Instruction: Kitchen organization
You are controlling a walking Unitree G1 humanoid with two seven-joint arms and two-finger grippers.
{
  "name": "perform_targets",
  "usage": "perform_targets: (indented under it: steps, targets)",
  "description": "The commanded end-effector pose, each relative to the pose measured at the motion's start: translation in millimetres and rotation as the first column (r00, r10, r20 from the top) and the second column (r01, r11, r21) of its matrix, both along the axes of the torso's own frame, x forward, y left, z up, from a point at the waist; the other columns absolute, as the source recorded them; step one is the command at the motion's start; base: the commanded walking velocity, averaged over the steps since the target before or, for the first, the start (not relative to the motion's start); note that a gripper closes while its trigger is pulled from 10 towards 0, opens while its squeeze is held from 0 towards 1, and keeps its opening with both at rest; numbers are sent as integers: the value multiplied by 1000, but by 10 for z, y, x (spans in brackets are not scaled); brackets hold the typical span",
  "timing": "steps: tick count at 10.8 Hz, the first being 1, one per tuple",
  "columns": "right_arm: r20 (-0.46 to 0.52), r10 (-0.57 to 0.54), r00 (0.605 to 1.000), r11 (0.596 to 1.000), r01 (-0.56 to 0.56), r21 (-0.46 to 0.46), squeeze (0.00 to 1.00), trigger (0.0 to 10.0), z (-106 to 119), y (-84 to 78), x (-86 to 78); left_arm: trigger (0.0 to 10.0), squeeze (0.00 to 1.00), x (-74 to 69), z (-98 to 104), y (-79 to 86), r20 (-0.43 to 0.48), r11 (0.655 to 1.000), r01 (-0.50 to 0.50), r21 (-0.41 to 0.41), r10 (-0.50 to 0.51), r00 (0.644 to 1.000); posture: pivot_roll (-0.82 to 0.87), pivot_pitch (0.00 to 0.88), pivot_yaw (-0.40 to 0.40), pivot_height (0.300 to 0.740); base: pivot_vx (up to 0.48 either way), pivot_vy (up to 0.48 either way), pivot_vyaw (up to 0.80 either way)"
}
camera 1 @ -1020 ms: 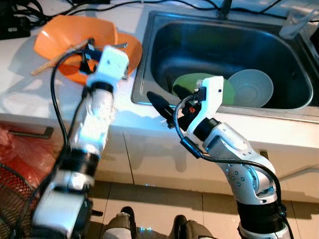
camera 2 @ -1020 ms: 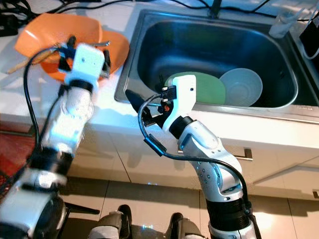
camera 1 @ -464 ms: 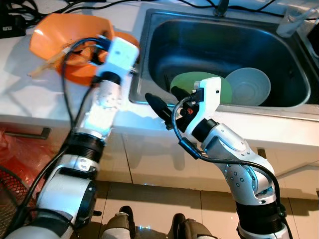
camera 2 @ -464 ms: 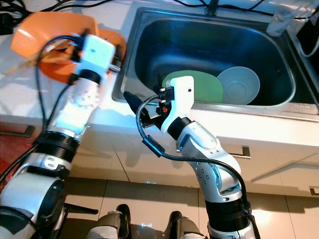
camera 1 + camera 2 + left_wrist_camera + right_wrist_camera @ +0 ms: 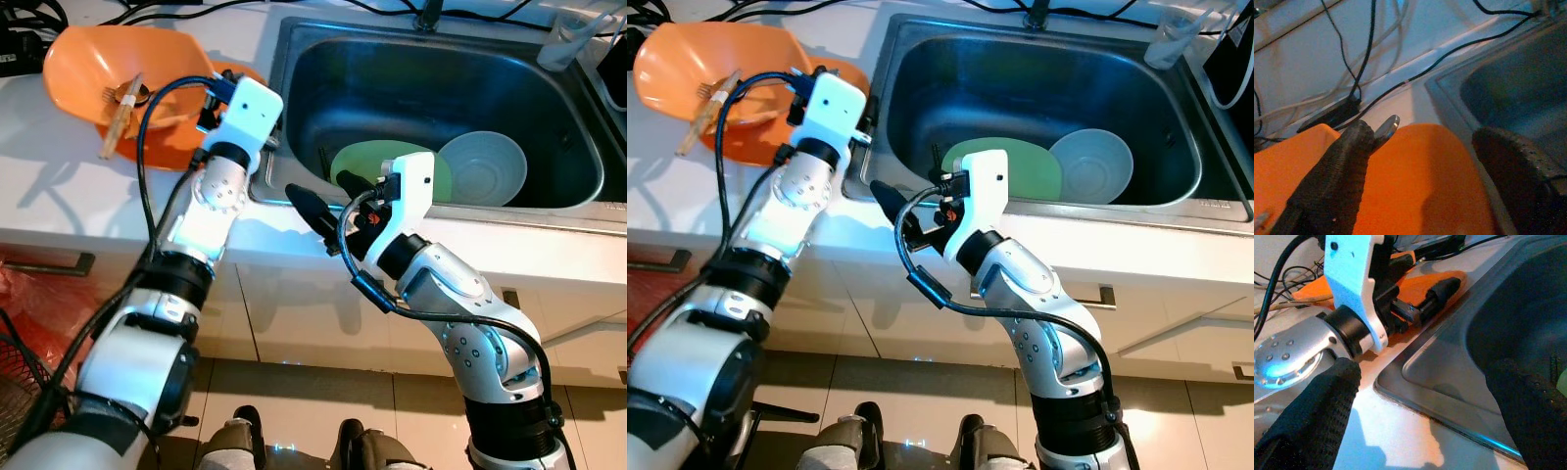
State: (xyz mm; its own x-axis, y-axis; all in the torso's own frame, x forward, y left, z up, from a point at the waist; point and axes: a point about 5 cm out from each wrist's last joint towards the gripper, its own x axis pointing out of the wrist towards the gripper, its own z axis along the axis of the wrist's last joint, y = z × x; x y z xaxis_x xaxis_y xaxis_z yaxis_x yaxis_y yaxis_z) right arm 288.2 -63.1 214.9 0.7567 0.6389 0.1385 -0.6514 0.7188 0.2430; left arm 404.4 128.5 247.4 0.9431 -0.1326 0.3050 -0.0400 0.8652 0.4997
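Two orange dishes sit on the white counter left of the sink: a deep bowl [image 5: 98,54] holding a wooden stick [image 5: 120,116], and a plate [image 5: 1415,186] partly under it. My left gripper [image 5: 223,86] hovers open over the plate's edge nearest the sink, its fingers [image 5: 1337,181] spread with only orange surface between them. A metal utensil tip [image 5: 1387,126] pokes out beside one finger. In the steel sink [image 5: 294,59] lie a green plate [image 5: 392,166] and a pale bowl [image 5: 487,168]. My right gripper [image 5: 321,186] is open above the sink's front-left rim, holding nothing.
Black and white cables [image 5: 1352,63] run along the back of the counter. A clear cup [image 5: 560,44] stands at the sink's far right corner. White cabinet fronts [image 5: 294,313] and a tiled floor lie below. A red bag [image 5: 20,294] is at the lower left.
My left arm has swung right, bringing its gripper from over the orange dishes to their edge by the sink. The orange bowl and its wooden stick have shifted. The right arm has held still.
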Motion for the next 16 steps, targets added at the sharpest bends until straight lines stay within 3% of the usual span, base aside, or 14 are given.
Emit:
perform_targets:
  steps: [1,14,16]
  targets:
    - [24,3,1000,1000,-3,8,0,10000,63,-11,-30,0,0,16,-18,27,-18,1000,0,-7,0,1000,-25,243,-49,740,0,0,0]
    - [33,4,999,1000,-4,-2,0,10000,64,-17,3,0,0,0,109,32,72,1000,-6,-12,7,997,-22,227,-59,740,0,0,0]
    - [37,5,999,1000,-4,-3,0,10000,65,-14,7,0,0,-36,226,45,170,999,-38,20,34,985,-22,223,-59,740,0,0,0]
